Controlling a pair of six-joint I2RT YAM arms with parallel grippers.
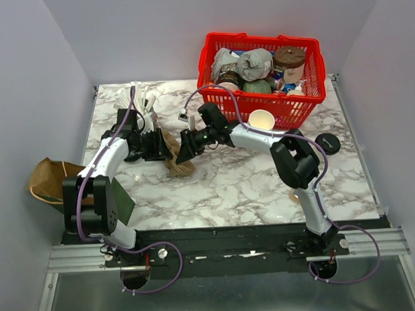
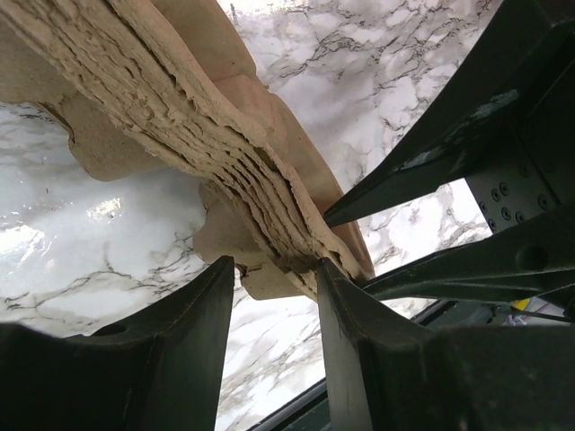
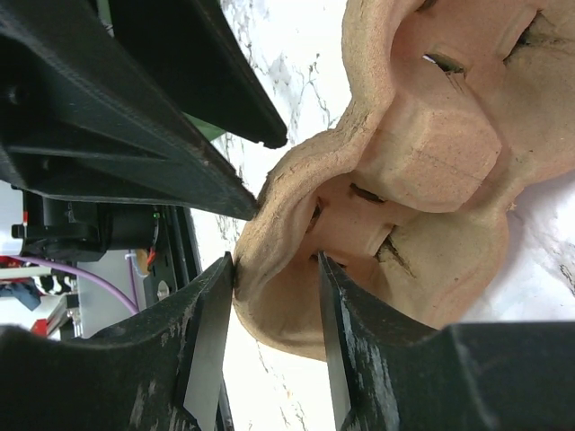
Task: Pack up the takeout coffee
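Left wrist: left pincer [image 2: 274,263] clamped on edge of cup tray stack [image 2: 180,108]. Right wrist: right pincer [image 3: 276,261] clamped on a tray rim. Top external: stack held between the 2 pincers, left of middle over marble bench [image 1: 229,189]. Paper cup [image 1: 261,119] just beside red basket [image 1: 274,108]; brown bag [image 1: 46,178] at left edge.

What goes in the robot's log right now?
left pincer: grips cup carriers | right pincer: pinches their rim | paper cup: on table
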